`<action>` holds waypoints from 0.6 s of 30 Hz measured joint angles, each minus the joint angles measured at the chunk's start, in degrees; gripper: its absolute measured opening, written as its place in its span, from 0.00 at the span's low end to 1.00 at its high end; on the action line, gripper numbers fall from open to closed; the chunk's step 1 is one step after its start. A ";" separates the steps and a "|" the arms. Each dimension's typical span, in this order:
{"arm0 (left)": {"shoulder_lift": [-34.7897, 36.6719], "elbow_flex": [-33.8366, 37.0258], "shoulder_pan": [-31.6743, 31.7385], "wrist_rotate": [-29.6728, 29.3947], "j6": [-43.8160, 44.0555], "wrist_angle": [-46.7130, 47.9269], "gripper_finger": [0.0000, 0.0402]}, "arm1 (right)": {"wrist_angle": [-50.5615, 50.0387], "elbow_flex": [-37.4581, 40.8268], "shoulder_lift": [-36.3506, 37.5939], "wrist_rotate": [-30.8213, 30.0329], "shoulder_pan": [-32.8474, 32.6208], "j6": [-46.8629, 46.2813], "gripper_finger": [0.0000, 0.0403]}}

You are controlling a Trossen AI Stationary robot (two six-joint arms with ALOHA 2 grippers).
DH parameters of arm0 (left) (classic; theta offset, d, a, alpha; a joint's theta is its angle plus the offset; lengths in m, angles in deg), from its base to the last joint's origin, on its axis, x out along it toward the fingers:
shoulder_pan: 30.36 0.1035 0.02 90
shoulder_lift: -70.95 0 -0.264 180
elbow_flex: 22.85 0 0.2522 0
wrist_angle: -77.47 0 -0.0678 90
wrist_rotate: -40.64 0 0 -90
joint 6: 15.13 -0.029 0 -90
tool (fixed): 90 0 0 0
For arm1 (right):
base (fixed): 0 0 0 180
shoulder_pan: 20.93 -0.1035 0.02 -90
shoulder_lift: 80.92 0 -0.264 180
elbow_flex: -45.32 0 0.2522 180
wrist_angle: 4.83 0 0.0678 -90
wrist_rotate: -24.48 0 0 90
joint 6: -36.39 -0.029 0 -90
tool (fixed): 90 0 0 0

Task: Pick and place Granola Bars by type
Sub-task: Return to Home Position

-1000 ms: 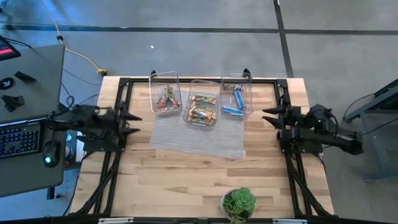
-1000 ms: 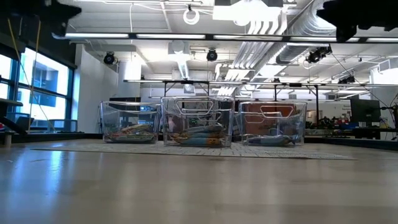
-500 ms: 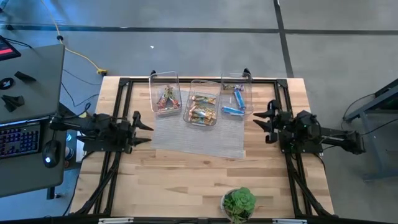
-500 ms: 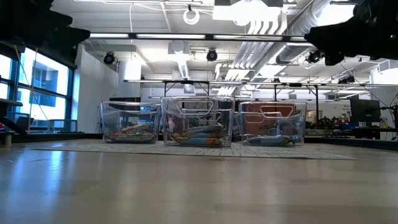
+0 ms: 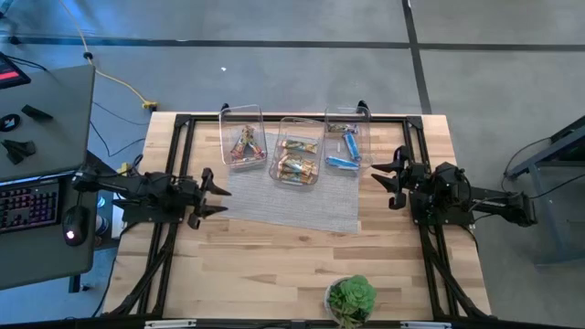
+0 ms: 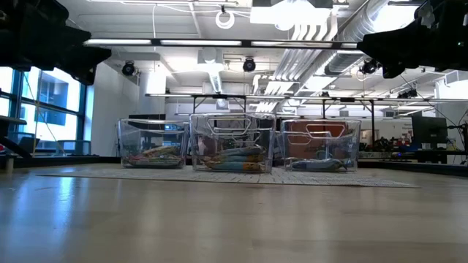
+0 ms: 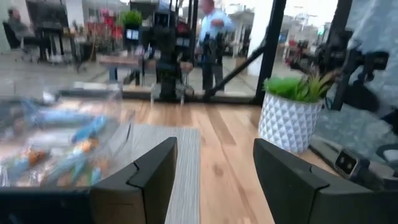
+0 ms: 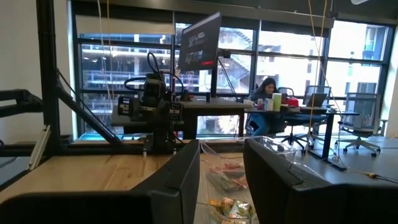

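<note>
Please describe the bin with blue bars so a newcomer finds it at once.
On the wooden table, three transparent bins stand in a row along the far edge of a grey mat. The wanted bin is the end one nearest the right gripper. Only it holds blue granola bars; the others hold orange and red ones.

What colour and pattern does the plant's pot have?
The pot is white with a diamond-like relief pattern; it shows best in the left wrist view.

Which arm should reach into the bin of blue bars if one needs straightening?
Right. The right arm holds its open jaws close by that bin; the left arm sits far across the mat.
</note>
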 joint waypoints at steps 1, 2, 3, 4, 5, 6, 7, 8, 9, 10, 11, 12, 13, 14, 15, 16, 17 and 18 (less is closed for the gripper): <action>-0.06 0.04 0.00 -0.06 0.36 0.77 0.51 | -0.01 0.00 0.00 0.01 0.00 0.00 0.27; -0.11 0.04 0.02 -0.05 0.36 1.40 0.51 | 0.02 0.00 0.00 0.00 0.00 0.00 0.27; -0.11 0.04 0.02 -0.08 0.36 1.15 0.51 | 0.01 0.00 0.00 0.01 0.00 0.00 0.27; -0.15 0.07 0.02 -0.09 0.38 0.88 0.51 | -0.01 0.00 0.00 0.03 0.00 0.00 0.27; -0.28 0.09 0.02 -0.10 0.38 0.74 0.51 | -0.01 0.00 0.00 0.03 0.00 0.00 0.27; -0.31 0.09 0.01 -0.09 0.38 0.82 0.51 | -0.01 0.00 0.00 0.03 0.00 0.00 0.27; -0.34 0.09 0.00 -0.11 0.36 1.00 0.51 | -0.03 0.00 0.00 0.03 0.00 0.00 0.27; -0.44 0.11 0.02 -0.57 0.32 1.06 0.51 | -0.01 0.00 0.00 0.03 0.00 0.00 0.27; -0.74 0.13 0.02 -1.37 0.30 0.84 0.51 | -0.01 0.00 0.00 0.03 0.00 0.00 0.27; -0.99 0.15 0.02 -2.50 0.32 0.43 0.51 | -0.01 0.00 0.00 0.03 0.00 0.02 0.27; -1.19 0.15 0.02 -3.63 0.40 0.40 0.51 | -0.03 0.00 0.00 0.03 0.00 0.00 0.27; -1.43 0.15 0.02 -4.43 0.56 0.26 0.51 | -0.03 0.00 0.00 0.03 0.00 0.00 0.27; -1.82 0.16 0.02 -5.07 0.59 0.18 0.51 | -0.02 0.00 0.00 0.03 0.00 0.02 0.27; -2.26 0.18 0.02 -5.38 0.55 0.18 0.51 | -0.01 0.00 0.00 0.03 -0.01 0.01 0.27; -2.72 0.20 0.02 -5.40 0.51 0.16 0.51 | -0.03 0.00 0.00 0.03 -0.02 0.00 0.27; -3.24 0.20 0.02 -5.40 0.47 0.17 0.51 | -0.03 0.00 0.00 0.03 -0.01 0.00 0.27; -3.85 0.20 0.02 -5.40 0.41 0.17 0.51 | -0.03 0.00 0.00 0.03 0.00 0.00 0.27; -4.54 0.20 0.02 -5.39 0.38 0.17 0.51 | -0.03 -0.02 0.00 0.03 0.00 0.00 0.27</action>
